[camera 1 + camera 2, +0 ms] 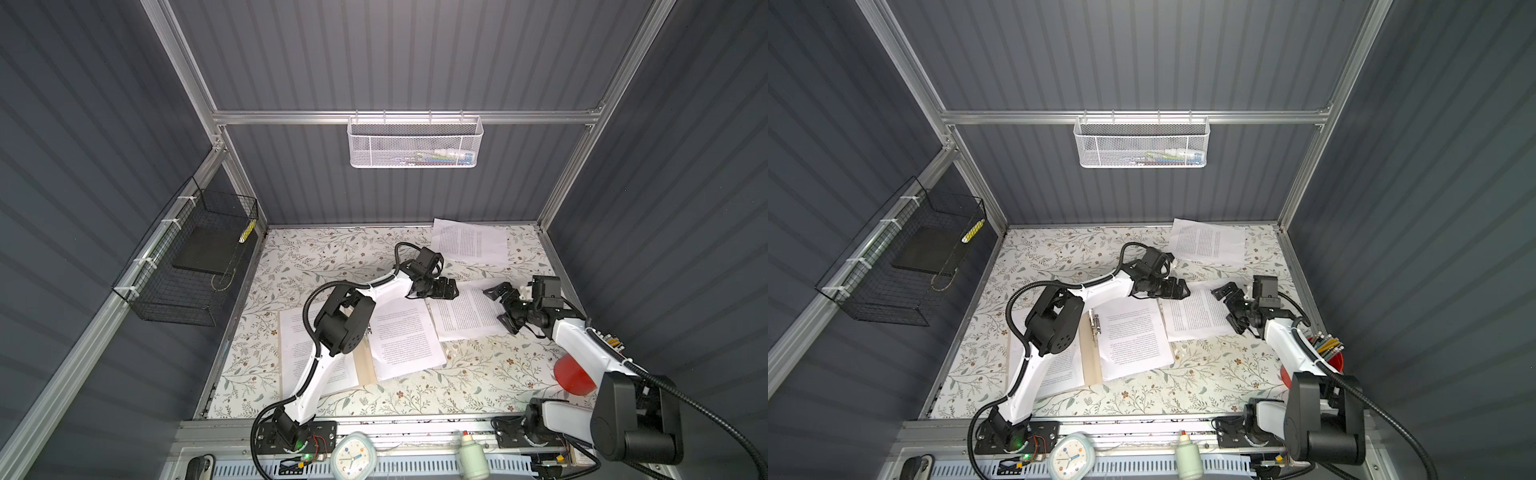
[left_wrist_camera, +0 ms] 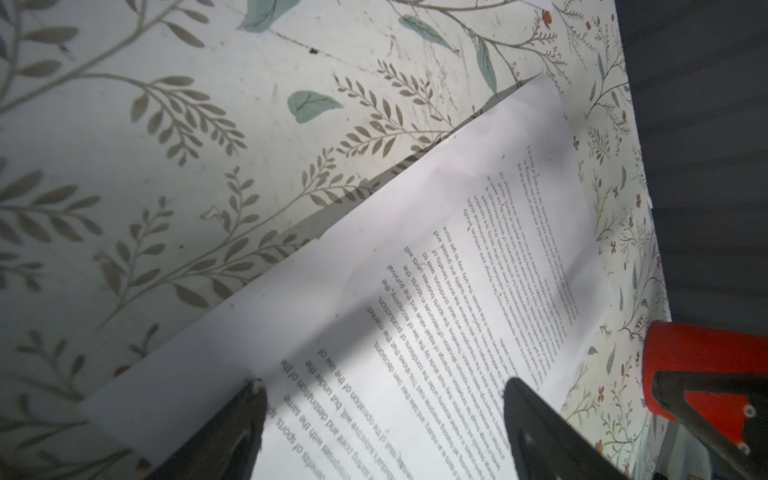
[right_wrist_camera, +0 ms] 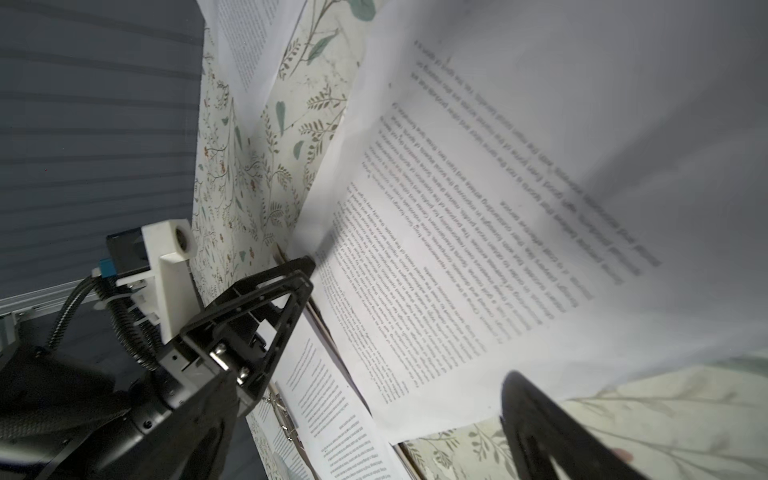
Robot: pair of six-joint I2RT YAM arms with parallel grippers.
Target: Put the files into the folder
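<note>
The left claw (image 1: 453, 289) and right claw (image 1: 496, 309) are wide open and empty above one file (image 1: 465, 316), ready to move it into the folder (image 1: 365, 368).

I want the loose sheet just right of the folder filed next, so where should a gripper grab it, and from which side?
Probably take the sheet by its far edge, which casts a shadow and seems lifted off the table. Come from the back left, where the open left gripper hovers, slipping one finger under it.
</note>
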